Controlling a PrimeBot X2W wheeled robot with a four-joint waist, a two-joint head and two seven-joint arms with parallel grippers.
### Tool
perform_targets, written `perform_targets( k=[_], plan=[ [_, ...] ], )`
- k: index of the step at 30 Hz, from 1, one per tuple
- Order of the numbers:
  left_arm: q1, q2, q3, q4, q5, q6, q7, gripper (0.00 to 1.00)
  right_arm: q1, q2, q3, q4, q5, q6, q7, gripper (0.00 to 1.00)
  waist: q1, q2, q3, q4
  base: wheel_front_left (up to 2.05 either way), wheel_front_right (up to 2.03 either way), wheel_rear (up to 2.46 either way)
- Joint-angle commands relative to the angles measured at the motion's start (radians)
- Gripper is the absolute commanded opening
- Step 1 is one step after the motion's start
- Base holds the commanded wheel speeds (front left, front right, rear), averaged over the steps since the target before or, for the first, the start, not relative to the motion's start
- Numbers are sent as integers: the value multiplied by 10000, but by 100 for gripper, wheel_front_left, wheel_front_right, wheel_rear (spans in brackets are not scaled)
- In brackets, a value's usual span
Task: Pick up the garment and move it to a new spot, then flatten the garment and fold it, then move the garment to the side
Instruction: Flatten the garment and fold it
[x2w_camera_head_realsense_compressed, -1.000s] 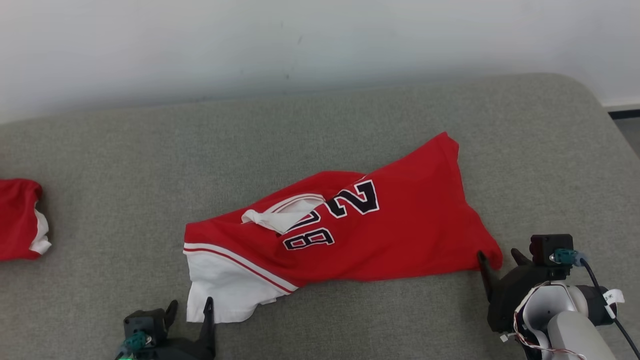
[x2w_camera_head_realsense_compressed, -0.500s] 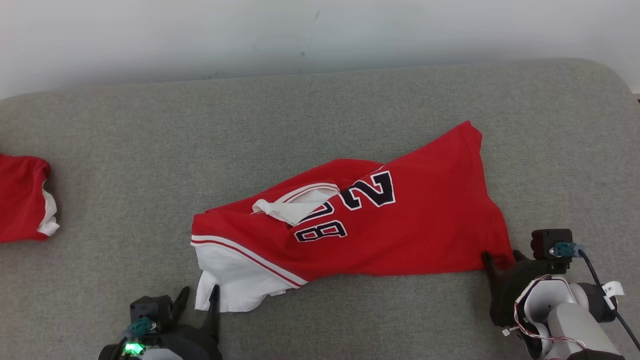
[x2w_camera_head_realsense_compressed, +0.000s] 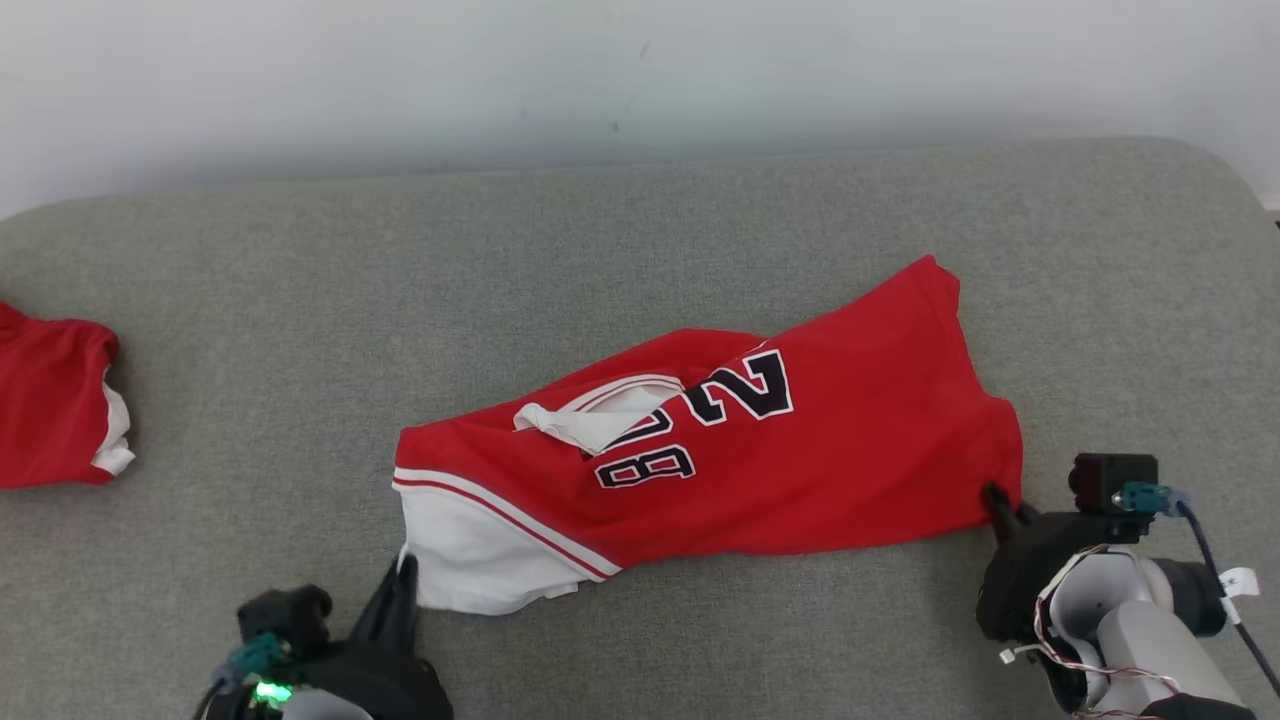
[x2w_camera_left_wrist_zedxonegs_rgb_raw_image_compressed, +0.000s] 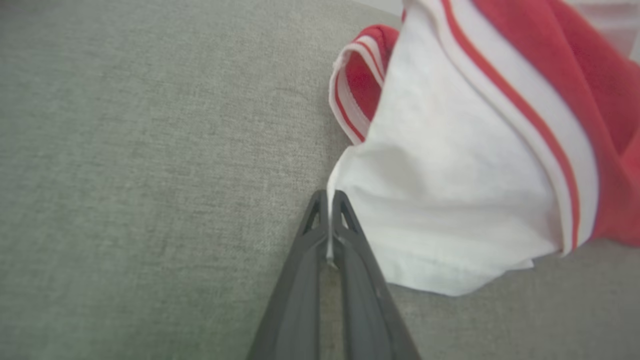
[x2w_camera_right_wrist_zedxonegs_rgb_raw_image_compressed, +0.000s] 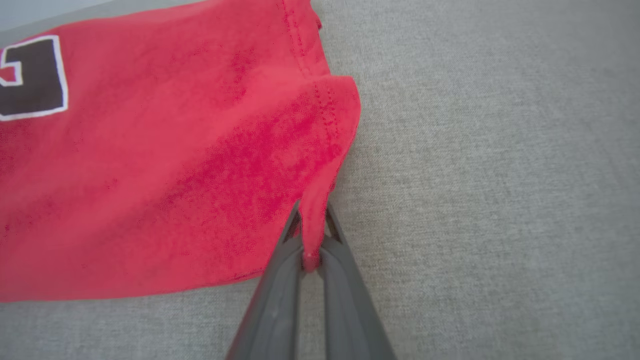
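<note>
left gripper (x2w_camera_left_wrist_zedxonegs_rgb_raw_image_compressed: 329, 196): clamped on garment (x2w_camera_head_realsense_compressed: 850, 450) white corner | right gripper (x2w_camera_right_wrist_zedxonegs_rgb_raw_image_compressed: 312, 212): clamped on red corner

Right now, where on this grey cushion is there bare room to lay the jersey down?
Widest: the strip of cushion between the jersey and the wall. Also free: the gap between the jersey and the other red garment at far left. Crowded: the near edge, where the left gripper and right gripper pinch the jersey's corners.
</note>
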Motion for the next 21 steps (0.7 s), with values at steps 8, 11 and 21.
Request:
perform_targets(
  k=[8,11,21],
  plan=[
    [-409,-26,416,-2173,-1983,-210,311,0,317,-161,-243,-1656,933,-23,-525,0,-1,-2,-547,16,0,0,0],
    [-660,-32,584,-3245,-3005,-210,968,0,356,-229,-241,-2594,1352,-23,-190,0,-1,-2,-673,-43,0,0,0],
    [-3945,397,1462,-4948,-5424,723,3955,0,-1694,-496,7,-5121,3179,-23,2249,0,-1,-2,333,-559,0,0,0]
  ],
)
